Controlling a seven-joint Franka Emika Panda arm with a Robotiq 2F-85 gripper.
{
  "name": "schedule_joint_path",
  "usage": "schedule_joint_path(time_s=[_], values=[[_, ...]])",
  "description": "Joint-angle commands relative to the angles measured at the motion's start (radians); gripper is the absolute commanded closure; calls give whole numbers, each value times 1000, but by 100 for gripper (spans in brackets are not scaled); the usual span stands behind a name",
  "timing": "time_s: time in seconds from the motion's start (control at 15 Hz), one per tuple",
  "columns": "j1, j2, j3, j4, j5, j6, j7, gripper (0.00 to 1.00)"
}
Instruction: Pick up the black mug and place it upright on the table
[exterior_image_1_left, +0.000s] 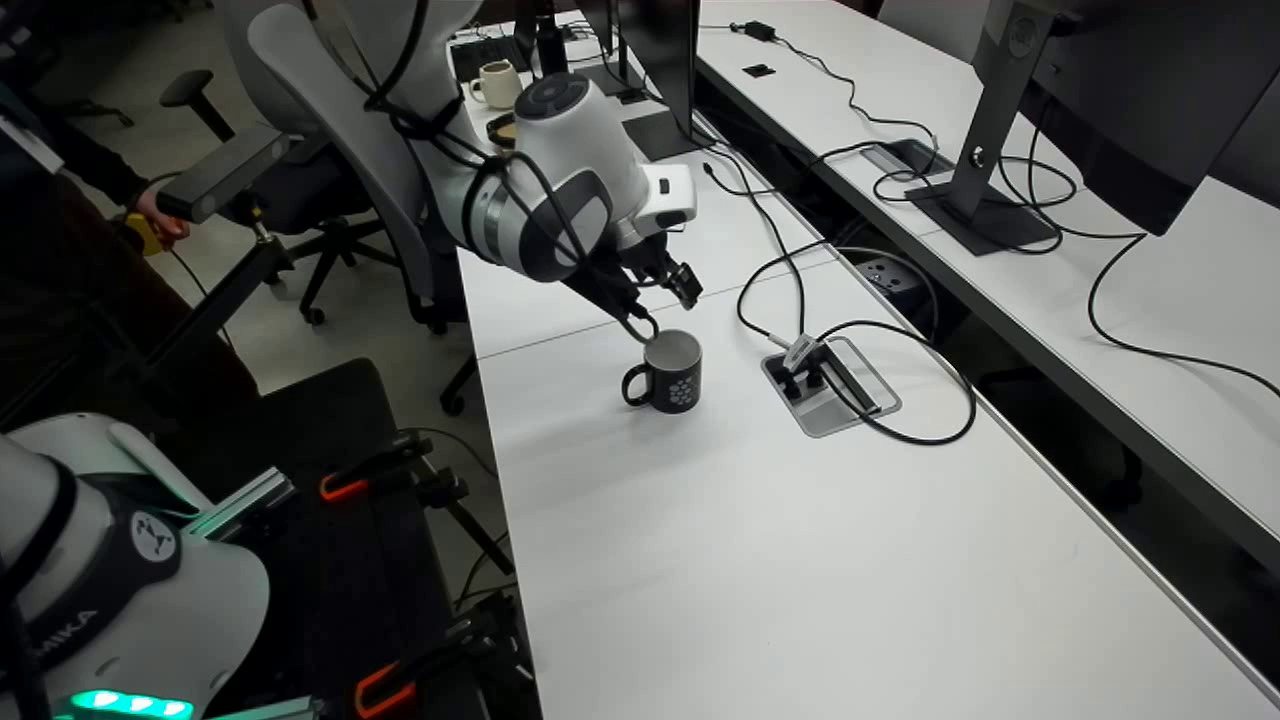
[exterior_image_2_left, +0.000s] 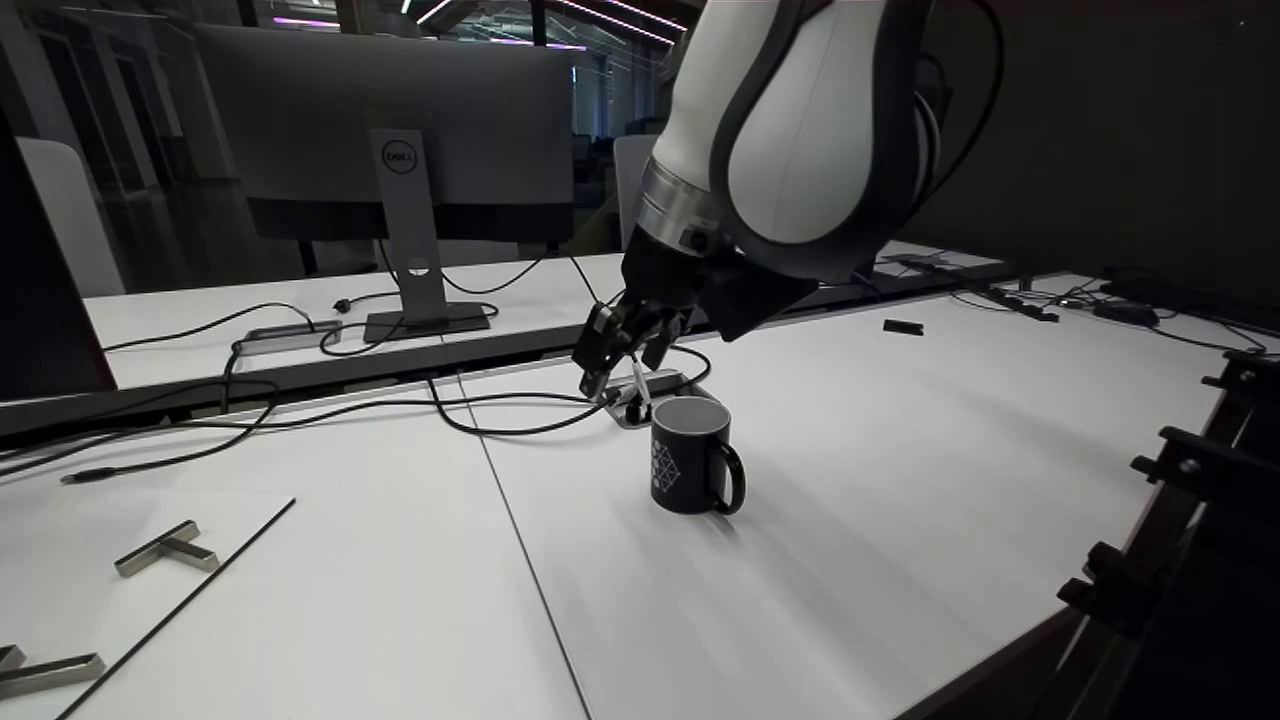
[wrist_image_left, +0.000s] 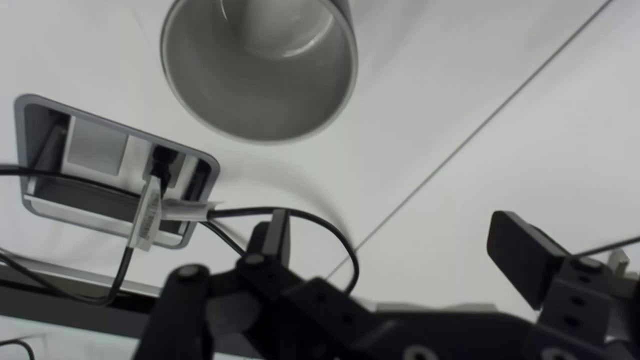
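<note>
The black mug (exterior_image_1_left: 661, 388) stands upright on the white table (exterior_image_1_left: 760, 570), its mouth up and its handle out to one side. It has a pale pattern on its side. It also stands upright in an exterior view (exterior_image_2_left: 685, 465). In the wrist view the mug (wrist_image_left: 265, 95) shows its grey inside at the top; its handle is out of view there. My gripper (wrist_image_left: 395, 245) is open with nothing between its fingers. In both exterior views the gripper (exterior_image_2_left: 625, 355) hangs tilted above and beside the mug's rim, apart from it.
A recessed socket box (wrist_image_left: 97, 145) with plugs and looping black cables (exterior_image_1_left: 955, 440) lies beside the mug. Monitors (exterior_image_2_left: 400, 130) stand beyond the table. A cream mug (exterior_image_1_left: 497, 86) stands farther along the desk. Metal bars (exterior_image_2_left: 170, 548) lie on the desk.
</note>
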Motion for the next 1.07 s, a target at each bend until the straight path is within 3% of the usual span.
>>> schedule_joint_path(time_s=[0.0,0.53,0.6,1.0], values=[[-123,-57,117,24,-41,70,-72,0],[-224,-123,209,155,-193,52,-237,0],[-192,-113,182,128,-141,49,-211,0],[-210,-125,200,154,-168,43,-232,0]])
